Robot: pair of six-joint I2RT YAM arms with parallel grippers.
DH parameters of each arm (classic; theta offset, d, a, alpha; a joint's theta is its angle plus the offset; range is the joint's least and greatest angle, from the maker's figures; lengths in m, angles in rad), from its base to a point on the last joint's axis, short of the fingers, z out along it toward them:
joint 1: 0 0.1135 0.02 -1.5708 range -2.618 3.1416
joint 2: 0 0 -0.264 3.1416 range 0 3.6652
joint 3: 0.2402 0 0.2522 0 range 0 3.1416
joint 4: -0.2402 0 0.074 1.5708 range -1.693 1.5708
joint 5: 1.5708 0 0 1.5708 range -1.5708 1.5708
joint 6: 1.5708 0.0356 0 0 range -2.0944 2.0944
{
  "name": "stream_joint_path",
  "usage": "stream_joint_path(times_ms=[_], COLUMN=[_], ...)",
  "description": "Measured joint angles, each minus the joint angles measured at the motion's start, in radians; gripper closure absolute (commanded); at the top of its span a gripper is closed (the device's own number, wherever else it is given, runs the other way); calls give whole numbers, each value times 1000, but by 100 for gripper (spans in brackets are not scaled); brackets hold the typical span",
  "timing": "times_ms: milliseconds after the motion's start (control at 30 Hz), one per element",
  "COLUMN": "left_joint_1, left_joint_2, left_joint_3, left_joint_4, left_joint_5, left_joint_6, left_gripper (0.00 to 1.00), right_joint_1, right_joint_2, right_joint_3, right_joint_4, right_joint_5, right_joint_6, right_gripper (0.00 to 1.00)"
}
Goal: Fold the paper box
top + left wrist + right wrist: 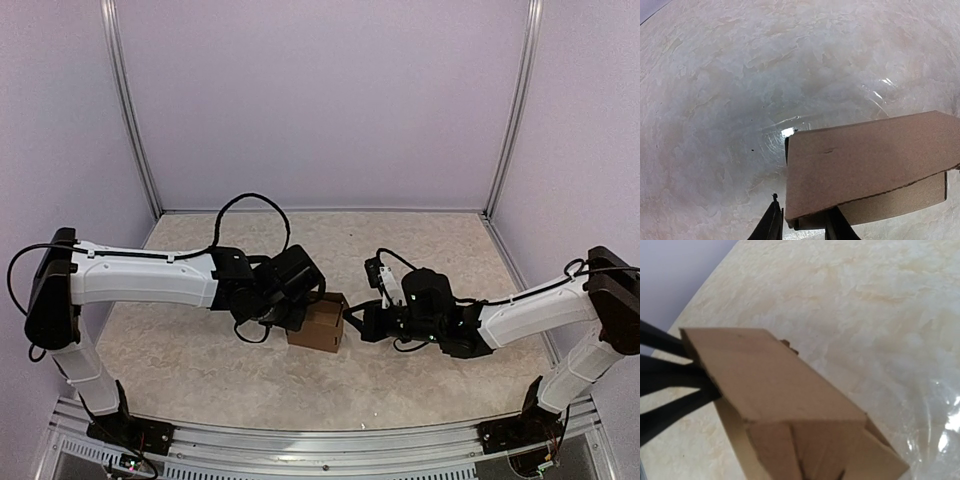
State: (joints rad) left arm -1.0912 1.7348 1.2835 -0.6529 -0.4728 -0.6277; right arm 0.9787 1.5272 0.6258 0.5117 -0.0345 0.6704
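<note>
The paper box [318, 325] is a small brown cardboard cube on the table between my two arms. My left gripper [300, 312] is at its left side. In the left wrist view the box [865, 160] has one corner between the fingers of my left gripper [804, 210]. The jaws stand apart, with a gap beside the left finger [771, 222]. My right gripper [352, 322] meets the box's right end. In the right wrist view the box [770, 385] fills the lower frame and hides my own fingers. The left arm's black fingers [665, 377] show at its far end.
The marbled tabletop [200, 370] runs to purple walls at the back and sides. A metal rail [320, 445] with both arm bases lines the near edge. Black cables [250, 205] loop above the left wrist.
</note>
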Motion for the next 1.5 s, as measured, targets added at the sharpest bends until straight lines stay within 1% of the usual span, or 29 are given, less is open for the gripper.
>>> stream_joint_path(times_ms=[333,400,567,633,867,1167,1500], left_joint_1=[12,13,14,16,25,20,12], left_joint_2=[0,0,0,0,0,2,10], left_joint_3=[-9,-11,-21,-23,-26,-28,-28], left_joint_4=[24,33,64,72,79,77,76], left_joint_5=[-8,-8,-6,-6,-10,-35,-60], left_joint_6=[12,19,36,42,51,49,45], left_gripper=[71,72,84,86,99,100,100], right_joint_1=[0,0,0,0,0,0,0], right_joint_2=[-2,-2,-2,-2,-7,-23,-32], right_joint_3=[0,0,0,0,0,8,37], right_joint_4=[-6,-6,-6,-6,-10,-42,-37], right_joint_5=[-6,-7,-10,-11,-14,-39,-89], right_joint_6=[0,0,0,0,1,14,124], right_gripper=[100,100,100,100,100,100,100])
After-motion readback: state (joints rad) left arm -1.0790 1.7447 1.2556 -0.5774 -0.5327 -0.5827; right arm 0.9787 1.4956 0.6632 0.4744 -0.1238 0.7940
